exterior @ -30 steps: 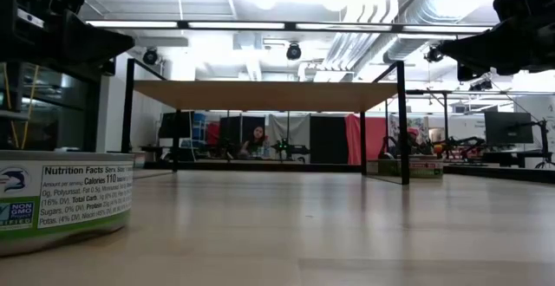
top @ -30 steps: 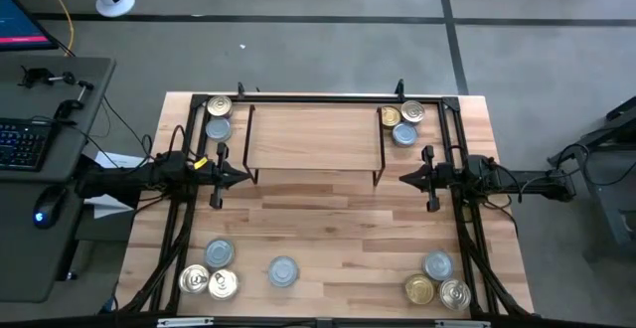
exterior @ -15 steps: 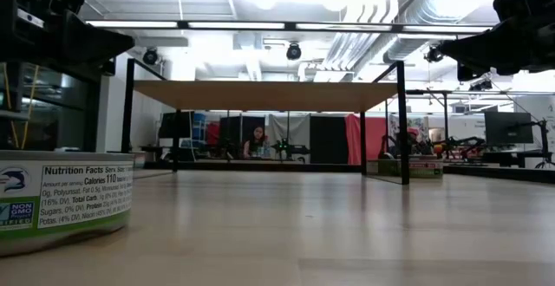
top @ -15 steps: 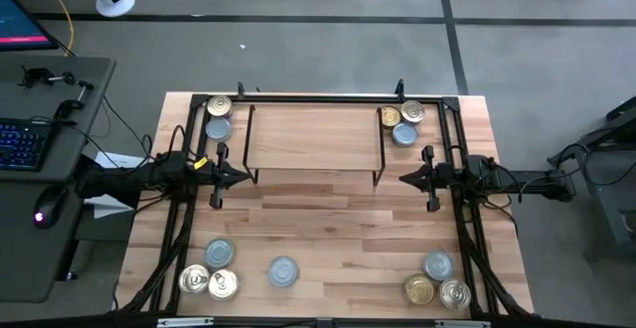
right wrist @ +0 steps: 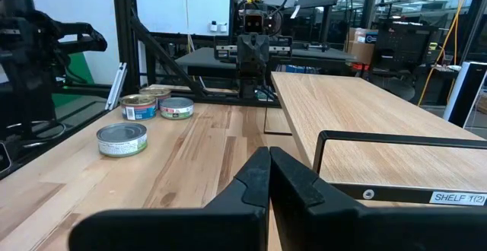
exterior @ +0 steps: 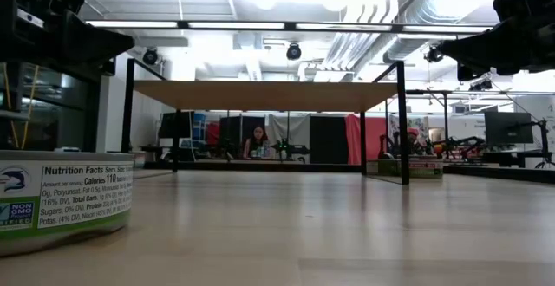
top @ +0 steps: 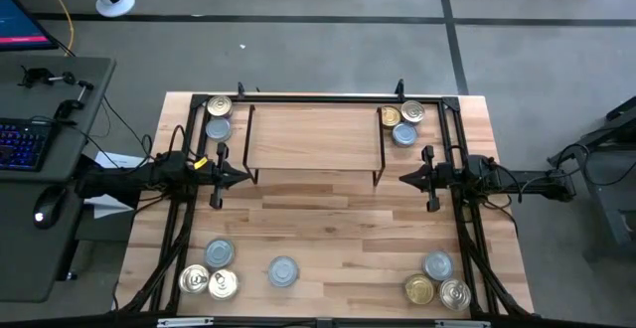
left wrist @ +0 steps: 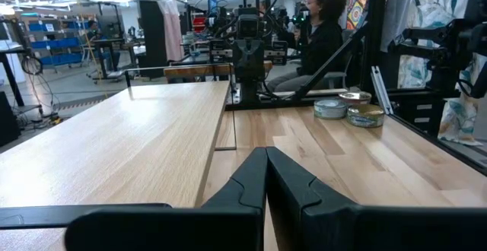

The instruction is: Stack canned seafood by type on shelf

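High view: shelf (top: pixel 313 135) lies between left end effector (top: pixel 245 177) and right end effector (top: pixel 401 178), both pressed together.

The tins (top: pixel 218 119) have pale-blue, gold and silver tops; the shelf (top: pixel 313 136) is light wood on black legs.

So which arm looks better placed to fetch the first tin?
Roughly even. The left gripper and right gripper sit shut at opposite shelf ends, each near a cluster: left tins, right tins.
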Tool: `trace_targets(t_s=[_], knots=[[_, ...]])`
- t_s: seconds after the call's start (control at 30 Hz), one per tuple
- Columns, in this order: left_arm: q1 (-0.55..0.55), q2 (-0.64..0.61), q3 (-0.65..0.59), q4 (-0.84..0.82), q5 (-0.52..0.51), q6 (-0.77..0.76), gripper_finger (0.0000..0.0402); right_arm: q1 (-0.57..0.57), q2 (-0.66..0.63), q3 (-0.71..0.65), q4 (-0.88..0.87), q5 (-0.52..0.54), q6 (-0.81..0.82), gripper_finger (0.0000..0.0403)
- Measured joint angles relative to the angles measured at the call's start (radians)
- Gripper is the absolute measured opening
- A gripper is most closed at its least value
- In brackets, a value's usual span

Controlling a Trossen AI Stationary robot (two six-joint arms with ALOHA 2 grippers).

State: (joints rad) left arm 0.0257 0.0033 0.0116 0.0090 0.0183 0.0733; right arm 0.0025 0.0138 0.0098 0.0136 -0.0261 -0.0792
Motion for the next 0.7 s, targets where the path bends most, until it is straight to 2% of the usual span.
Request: trace_targets(t_s=[0.5,0.57,0.7], knots=[[0.0,0.0,0.0,0.007,-0.001,0.025,0.0,0.0,0.0,0.0,0.0,0.0,0.0,0.0],[0.0,0.003,0.0,0.093,-0.02,0.053,0.0,0.0,0.0,0.0,0.0,0.0,0.0,0.0],[0.0,0.019,0.0,0.465,-0.099,-0.208,0.0,0.0,0.0,0.0,0.0,0.0,0.0,0.0]])
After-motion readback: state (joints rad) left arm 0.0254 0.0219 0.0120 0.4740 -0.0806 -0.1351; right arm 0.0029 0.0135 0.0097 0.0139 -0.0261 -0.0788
